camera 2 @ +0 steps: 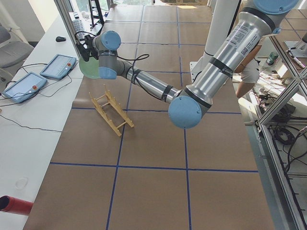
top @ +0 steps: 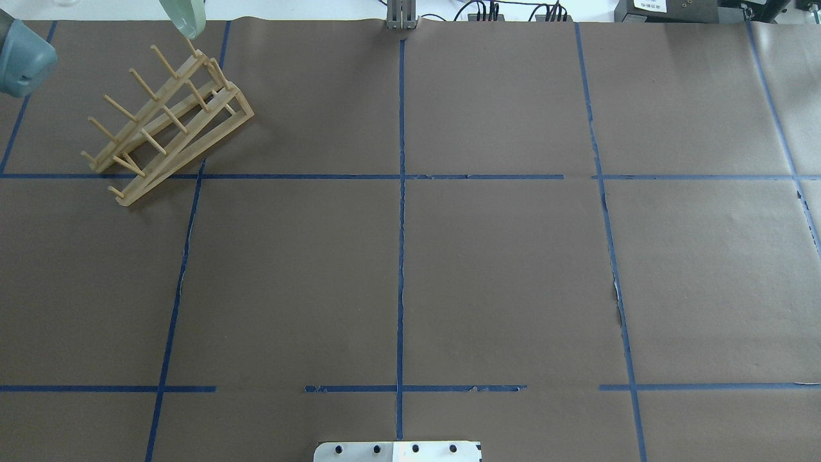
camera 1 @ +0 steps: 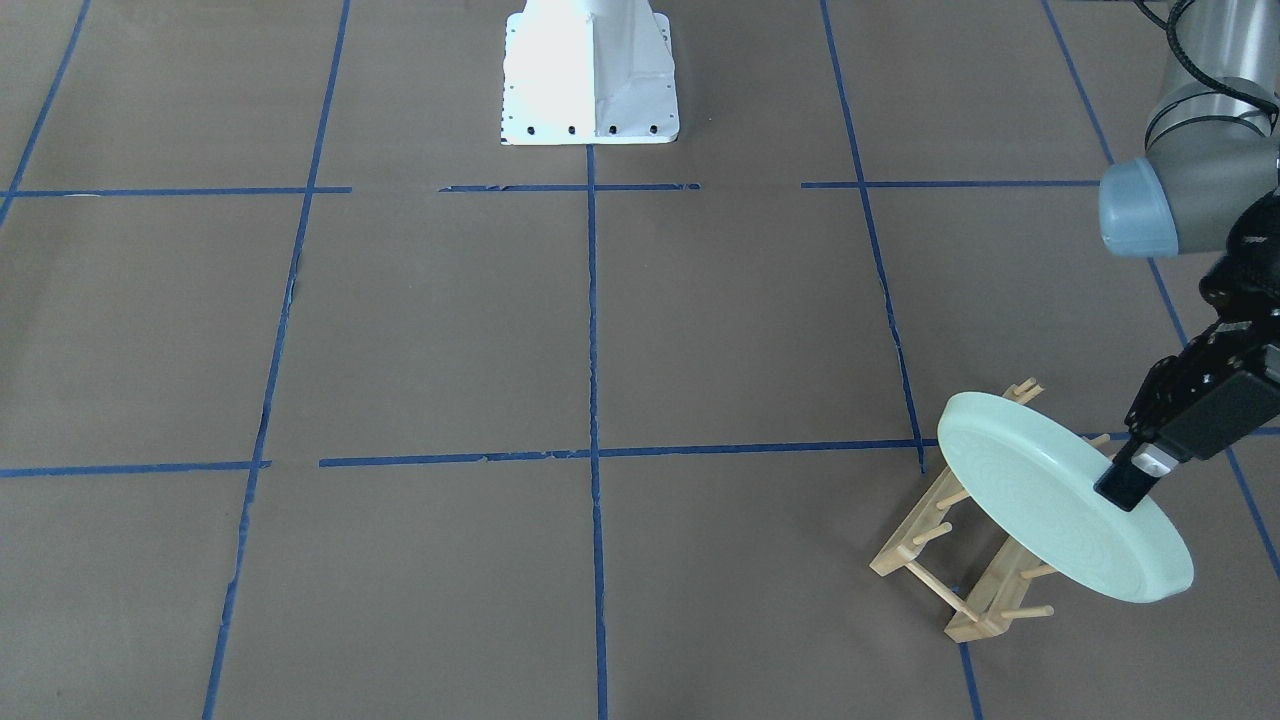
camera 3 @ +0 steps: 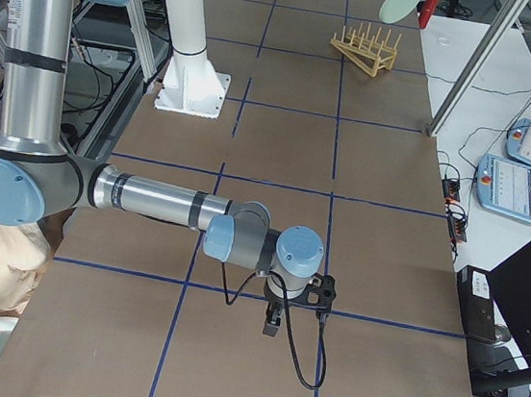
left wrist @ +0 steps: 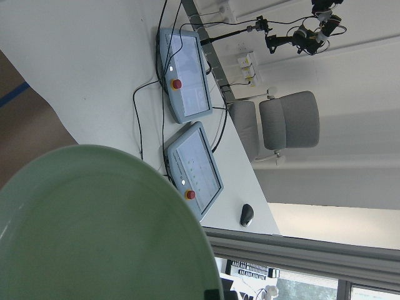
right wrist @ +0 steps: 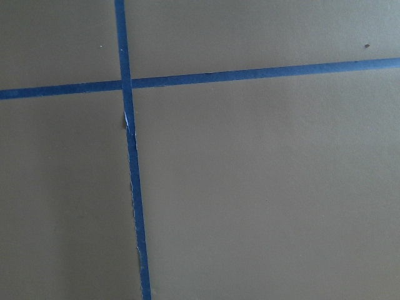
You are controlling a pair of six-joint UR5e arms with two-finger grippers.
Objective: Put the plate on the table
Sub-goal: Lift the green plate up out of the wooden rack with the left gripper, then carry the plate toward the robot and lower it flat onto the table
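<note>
The pale mint-green plate [camera 1: 1050, 510] hangs tilted in the air over the far end of the light wooden peg rack [camera 1: 960, 560], clear of its pegs. My left gripper [camera 1: 1128, 490] is shut on the plate's rim. The plate fills the lower left of the left wrist view [left wrist: 94, 231] and shows as a sliver at the top of the overhead view [top: 186, 19]. My right gripper [camera 3: 272, 325] hovers low over the brown taped table [camera 1: 450, 330], with nothing seen in it; I cannot tell whether it is open or shut. Its wrist view shows only table [right wrist: 250, 187].
The rack [top: 167, 122] stands in the table's far left square. The white robot base [camera 1: 590, 75] is at the near edge. Two teach pendants [left wrist: 187, 75] lie on the white bench beyond the table. A red cylinder [camera 2: 14, 205] lies on that bench.
</note>
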